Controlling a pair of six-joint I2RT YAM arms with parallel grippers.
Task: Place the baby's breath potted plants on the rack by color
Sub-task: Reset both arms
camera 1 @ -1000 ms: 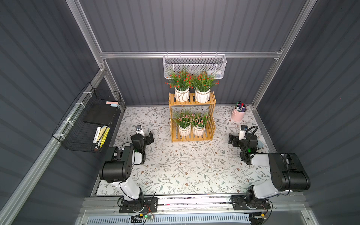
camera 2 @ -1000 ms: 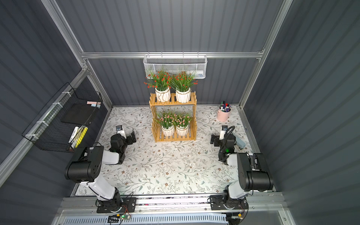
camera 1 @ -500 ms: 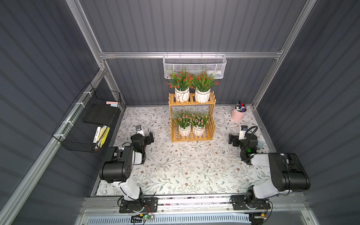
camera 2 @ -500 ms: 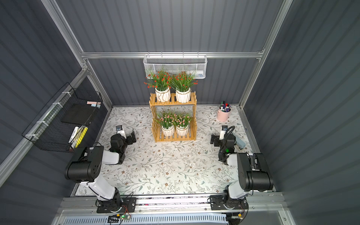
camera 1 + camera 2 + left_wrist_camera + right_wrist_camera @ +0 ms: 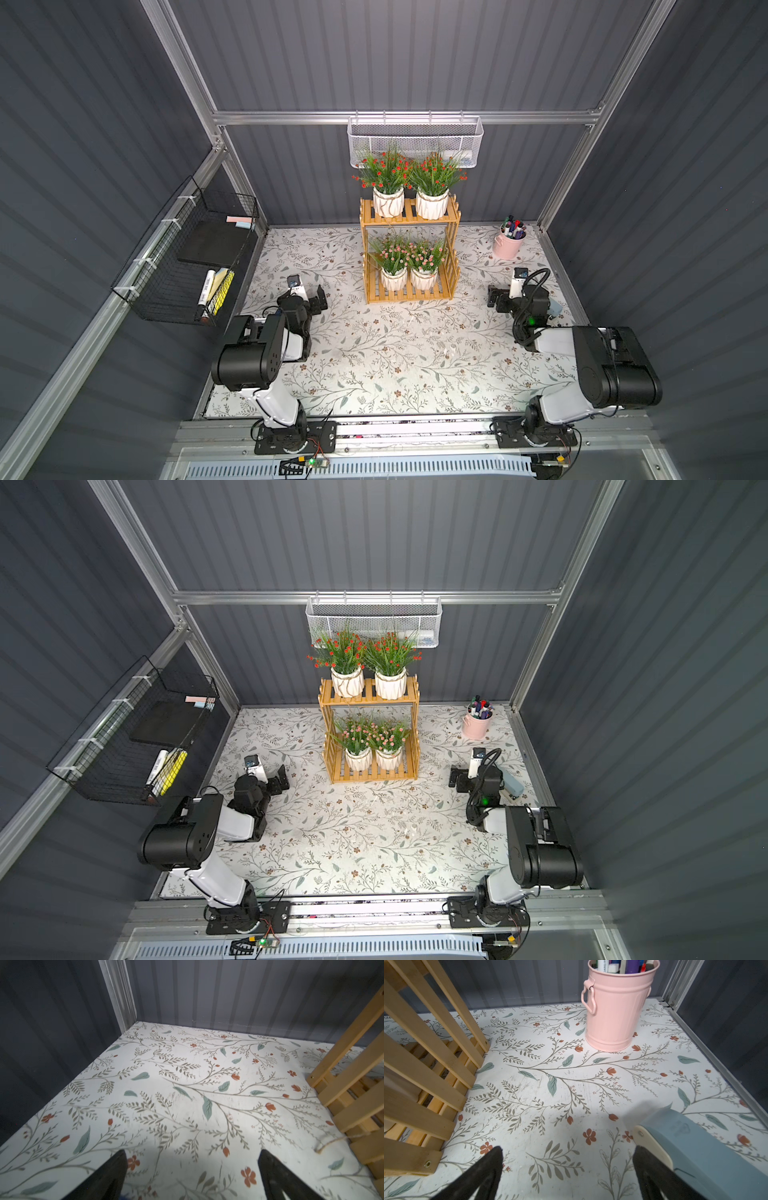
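1. The rack (image 5: 409,296) of honey-yellow slats stands a little out from the back wall, midway along the flower-print table (image 5: 374,353). Both top views show all four potted plants aboard it.
2. On the upper tier, the left red plant (image 5: 387,174) and the right red plant (image 5: 435,176) sit side by side in white ribbed pots. Their spiky leaves rise in front of the white mesh basket (image 5: 415,135) hung on the wall.
3. On the lower tier, the left pink plant (image 5: 390,257) and the right pink plant (image 5: 426,261) stand upright. Their pots are just beside each other and their foliage mingles.
4. The left gripper (image 5: 192,1155) hangs low over the table near the rack's left side. Its jaws are spread wide and hold nothing, and only printed surface shows between the black fingers. A loose end of twine (image 5: 332,1142) trails from the rack onto the table.
5. The right gripper (image 5: 568,1153) hangs low on the rack's other side, apart from it, jaws equally wide and empty. A blue-grey stapler (image 5: 695,1147) lies just beside one finger. Whether the two touch cannot be told.
6. A pink cup of pens (image 5: 614,1007) stands near the back right corner. A black wire basket (image 5: 187,257) hangs on the left wall.
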